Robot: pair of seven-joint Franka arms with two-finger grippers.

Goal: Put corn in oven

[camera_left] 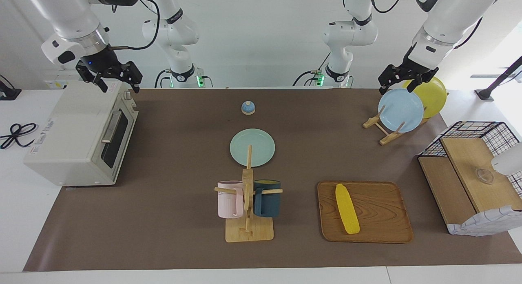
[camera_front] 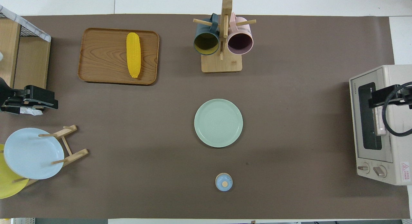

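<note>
Nothing begun: corn [camera_left: 347, 209] lying on wooden tray [camera_left: 383, 194], well apart from closed toaster oven [camera_left: 79, 139]. Left gripper [camera_left: 401, 82] spread empty above plate rack [camera_left: 385, 131], right gripper [camera_left: 116, 80] spread empty over oven. Next, probably opening door by bar handle [camera_left: 111, 127], then fetching corn.

Wood-grain tray [camera_left: 379, 218], matt brown tablecloth [camera_left: 171, 218]

I am holding both my arms raised, each bent at the elbow and angling down toward the table. My right gripper [camera_left: 117, 80] is hanging in the air at my right arm's end, fingers spread apart and pointing down. My left gripper [camera_left: 397, 85] is hovering at my left arm's end, likewise gaping and carrying nothing.
</note>
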